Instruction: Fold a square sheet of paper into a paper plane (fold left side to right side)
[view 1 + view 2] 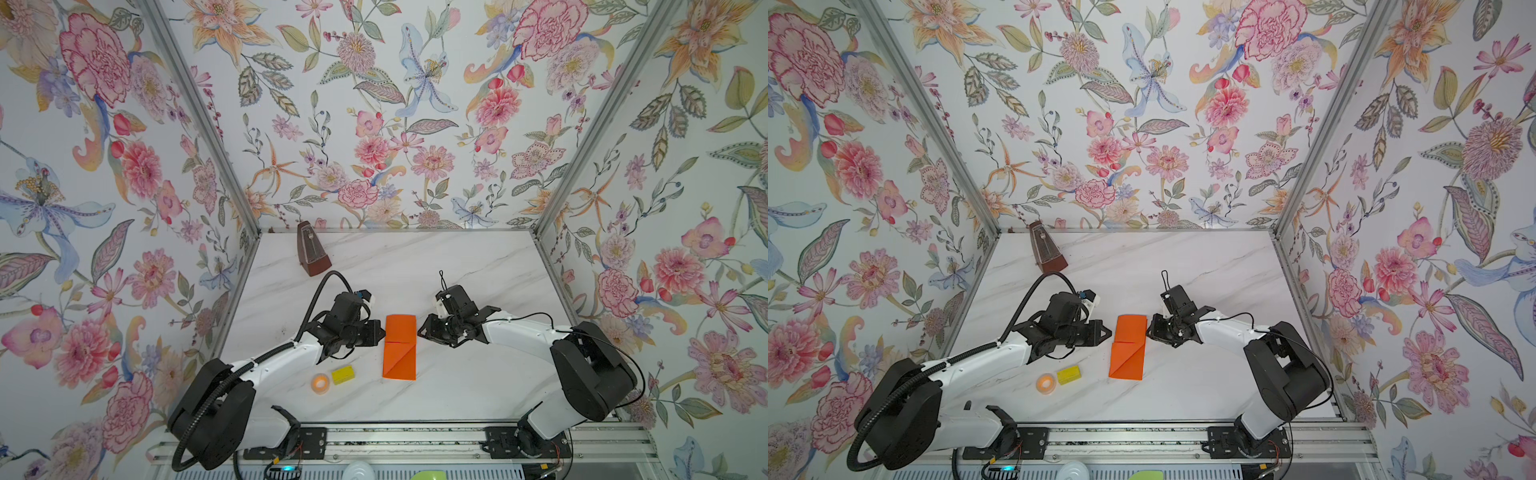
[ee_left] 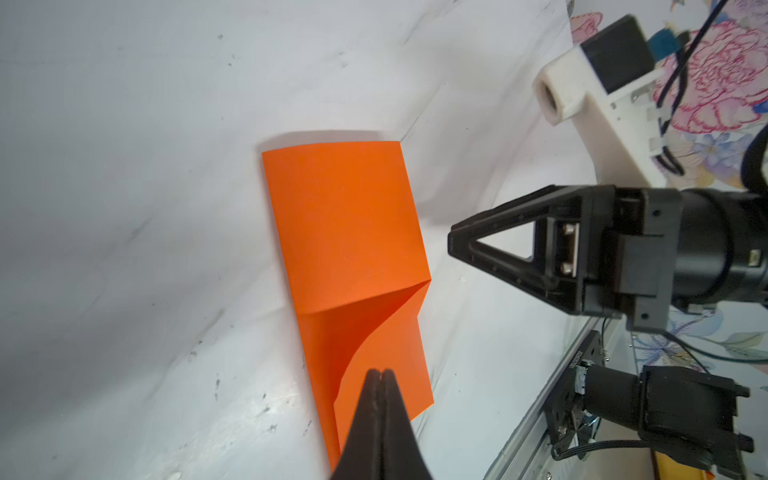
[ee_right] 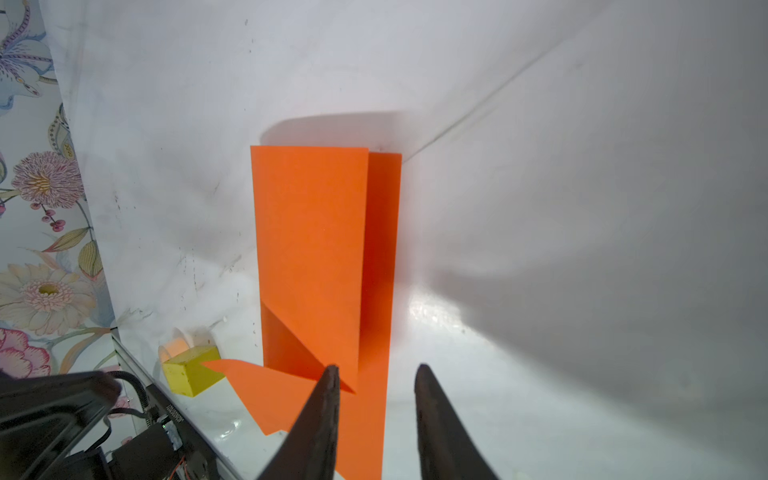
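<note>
Paper: the square sheet of paper [image 1: 400, 347] is lying folded narrow on the table [image 1: 457, 270], between both grippers.
Left gripper [image 2: 379, 372]: jaws are pressing together at the sheet's edge.
Right gripper [image 3: 376, 368]: jaws are standing apart, one tip over the sheet.
Writing: the rail bracket [image 2: 577, 361] print is showing too blurred to read.

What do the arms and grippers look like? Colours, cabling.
Matching arms: left arm and right arm have white shells with black joint housings. A ribbed black conduit loops off the left arm only; the right carries a thin black cable. The left gripper and right gripper are black, with tapered, triangular open-frame fingers.
</note>
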`<state>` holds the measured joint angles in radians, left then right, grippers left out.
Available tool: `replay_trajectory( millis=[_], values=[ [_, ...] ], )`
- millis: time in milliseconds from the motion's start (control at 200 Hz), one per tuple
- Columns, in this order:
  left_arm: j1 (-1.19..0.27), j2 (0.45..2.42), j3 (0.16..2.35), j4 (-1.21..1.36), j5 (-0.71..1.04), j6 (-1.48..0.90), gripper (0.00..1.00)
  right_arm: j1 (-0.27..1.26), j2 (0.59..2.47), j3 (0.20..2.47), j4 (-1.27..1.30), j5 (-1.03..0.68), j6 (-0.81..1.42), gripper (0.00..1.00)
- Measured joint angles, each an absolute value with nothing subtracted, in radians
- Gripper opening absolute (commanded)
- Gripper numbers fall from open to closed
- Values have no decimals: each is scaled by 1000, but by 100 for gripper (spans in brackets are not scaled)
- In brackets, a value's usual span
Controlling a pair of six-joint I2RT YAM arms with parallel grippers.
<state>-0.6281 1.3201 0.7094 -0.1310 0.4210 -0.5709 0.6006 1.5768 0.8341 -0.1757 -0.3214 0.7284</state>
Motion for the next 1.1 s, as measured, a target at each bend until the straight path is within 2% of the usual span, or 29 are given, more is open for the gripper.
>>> replay_trajectory(
  millis=[45,150,260,410,555,676,891,1096],
  values=[
    [-635,1306,719,-158,398,-567,4,594,1562,832,-176,-317,722,30],
    [-640,1287,722,-191,362,-566,21,589,1522,803,-142,-342,736,28],
    [-645,1288,722,-211,347,-589,33,604,1489,756,-93,-383,778,40],
    [-653,1288,722,-216,336,-599,35,659,1483,753,-95,-395,790,47],
    [-653,1288,712,-211,336,-603,37,673,1502,752,-79,-422,795,46],
    [-654,1288,680,-185,344,-623,42,673,1543,752,-56,-434,801,42],
    [-654,1340,624,-100,397,-647,53,673,1612,752,-7,-446,817,24],
    [-654,1396,593,-20,441,-661,58,662,1637,743,2,-445,825,18]
  ],
)
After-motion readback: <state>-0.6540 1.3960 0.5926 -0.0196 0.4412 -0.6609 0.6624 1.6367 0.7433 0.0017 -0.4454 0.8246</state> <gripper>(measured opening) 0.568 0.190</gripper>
